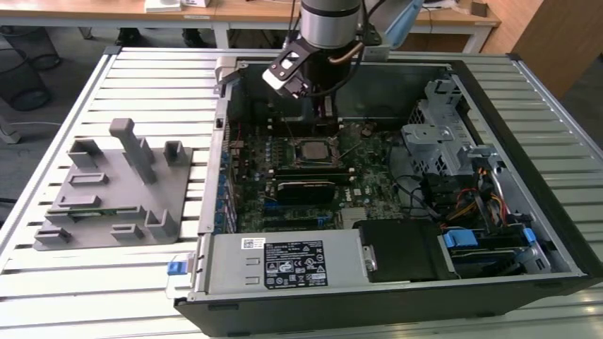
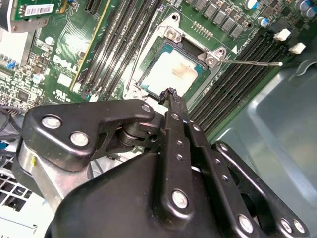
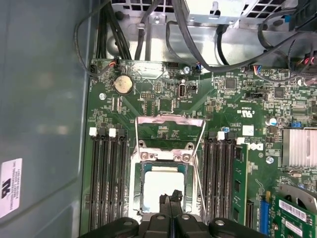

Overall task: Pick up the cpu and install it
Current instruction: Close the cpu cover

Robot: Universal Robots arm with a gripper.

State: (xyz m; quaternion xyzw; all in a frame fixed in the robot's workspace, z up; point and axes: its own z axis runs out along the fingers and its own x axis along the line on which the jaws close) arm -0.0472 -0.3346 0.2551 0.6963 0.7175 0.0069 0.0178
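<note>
The cpu (image 1: 314, 150) lies flat in the motherboard socket, its silver top facing up, in both wrist views (image 2: 171, 74) (image 3: 159, 184). The socket's metal load plate (image 3: 171, 130) is swung open and its thin lever (image 2: 247, 63) sticks out to the side. My gripper (image 3: 171, 197) hangs just above one edge of the cpu, fingers pressed together with nothing between them; in the second wrist view its tips (image 2: 171, 93) end at the chip's rim. In the exterior view the gripper (image 1: 323, 113) reaches down into the open computer case.
Black memory slots flank the socket, and a green memory stick (image 3: 239, 181) stands in one. Cables and a drive cage (image 1: 438, 134) crowd the case at the exterior view's right. A grey fixture tray (image 1: 113, 191) sits outside the case on the slatted table.
</note>
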